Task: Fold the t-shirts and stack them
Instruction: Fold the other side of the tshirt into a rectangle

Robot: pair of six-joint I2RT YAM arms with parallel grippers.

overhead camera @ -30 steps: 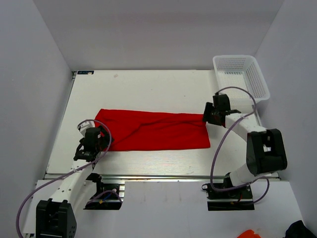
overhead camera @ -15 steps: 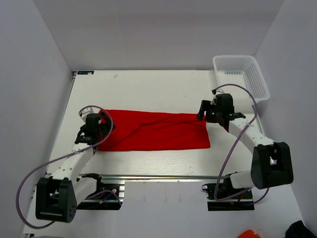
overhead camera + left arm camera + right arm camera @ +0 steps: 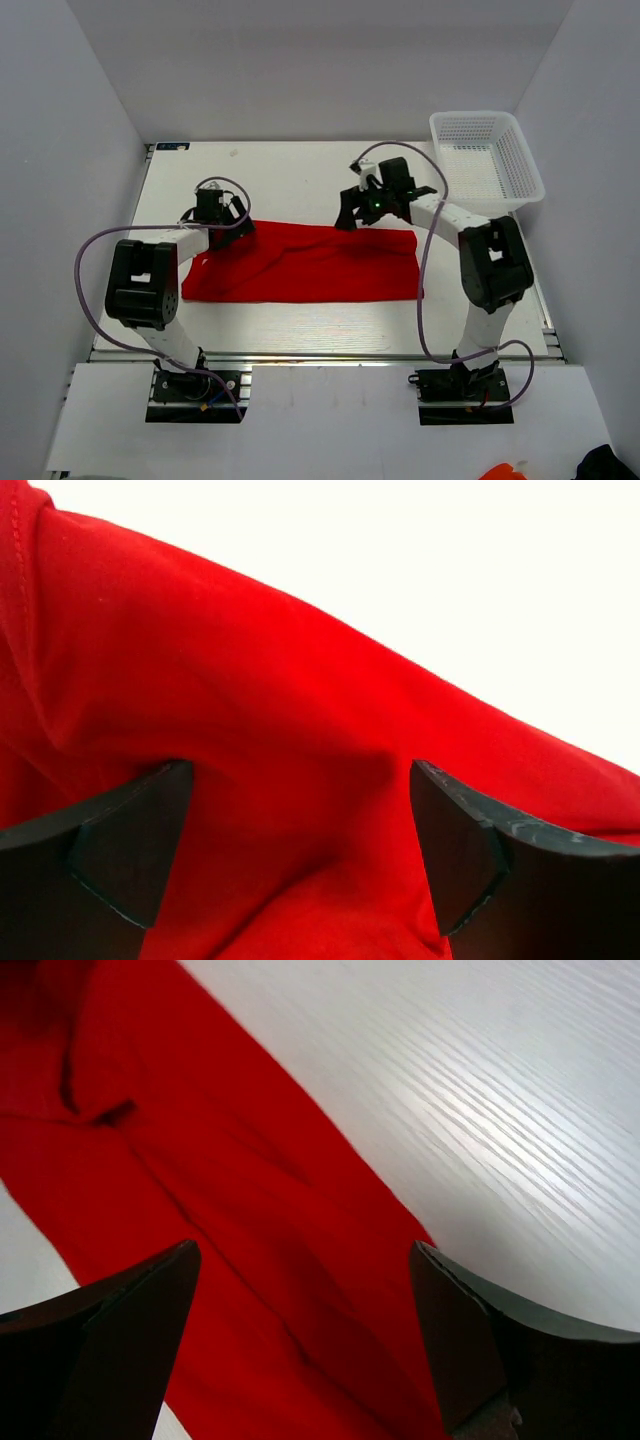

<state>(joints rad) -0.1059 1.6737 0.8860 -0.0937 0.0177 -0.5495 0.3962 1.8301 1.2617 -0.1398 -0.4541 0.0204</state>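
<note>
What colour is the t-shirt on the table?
The t-shirt is plain bright red, no pattern; the top external view shows it best.

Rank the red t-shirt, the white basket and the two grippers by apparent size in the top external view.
1. red t-shirt, the widest by far.
2. white basket.
3. left gripper and right gripper: both small and about alike, so no ranking between them.

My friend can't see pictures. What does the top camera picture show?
A red t-shirt, laid out as a long strip, lies across a white table. The left gripper and the right gripper are over its far edge. A white mesh basket sits at the far right corner.
</note>
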